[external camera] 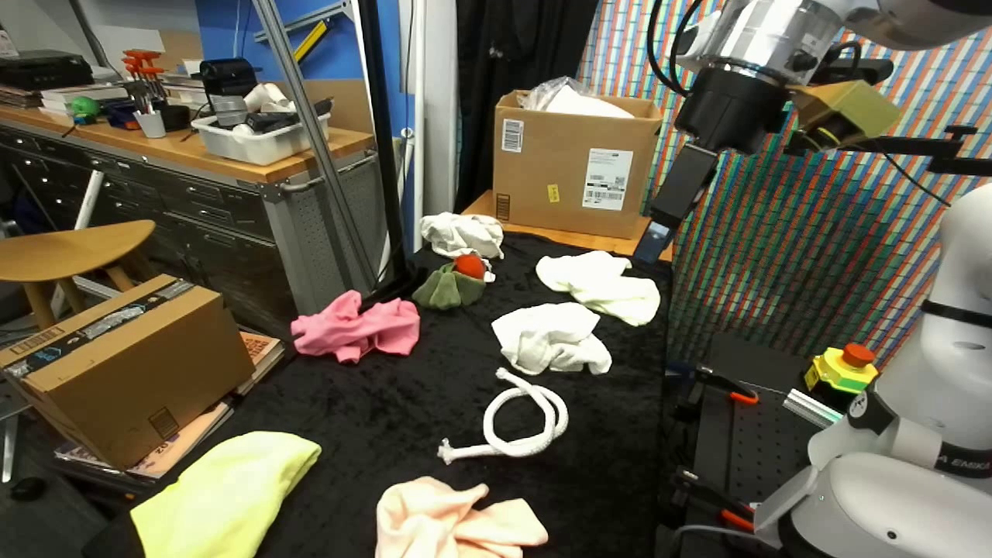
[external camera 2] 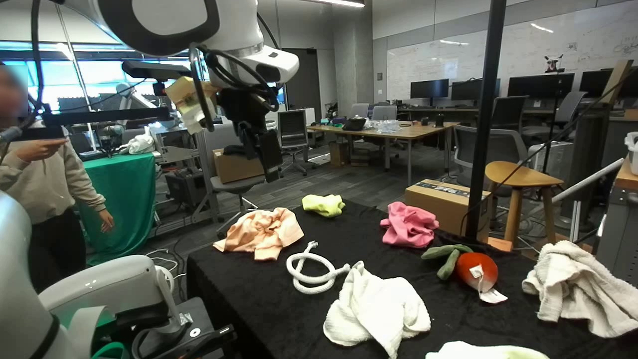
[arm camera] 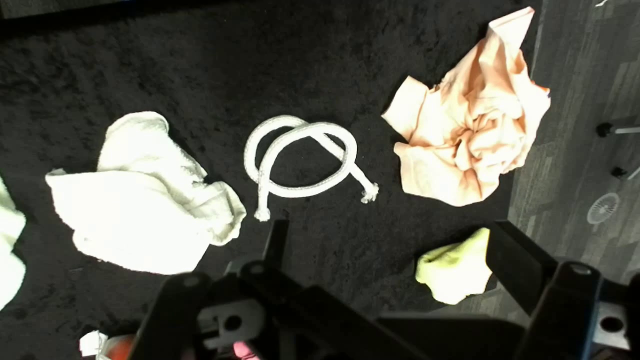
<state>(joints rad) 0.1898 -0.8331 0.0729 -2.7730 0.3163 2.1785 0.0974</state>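
Hovering end effector (arm camera: 388,229) above rope (arm camera: 301,191)

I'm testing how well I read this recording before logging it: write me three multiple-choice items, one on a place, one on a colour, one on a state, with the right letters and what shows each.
1. In the wrist view, the white rope lies between:
A) the pink cloth and a cardboard box
B) a white cloth and the peach cloth
C) the yellow cloth and the stool

2. The table covering is:
A) green
B) white
C) black

3. The hand is:
A) open and empty
B) shut on the rope
C) shut and empty

Right letters:
1 B: in the wrist view, the white cloth is left of the rope and the peach cloth right of it.
2 C: the covering shows black in both exterior views and the wrist view.
3 A: the fingers stand wide apart in the wrist view, with nothing gripped.
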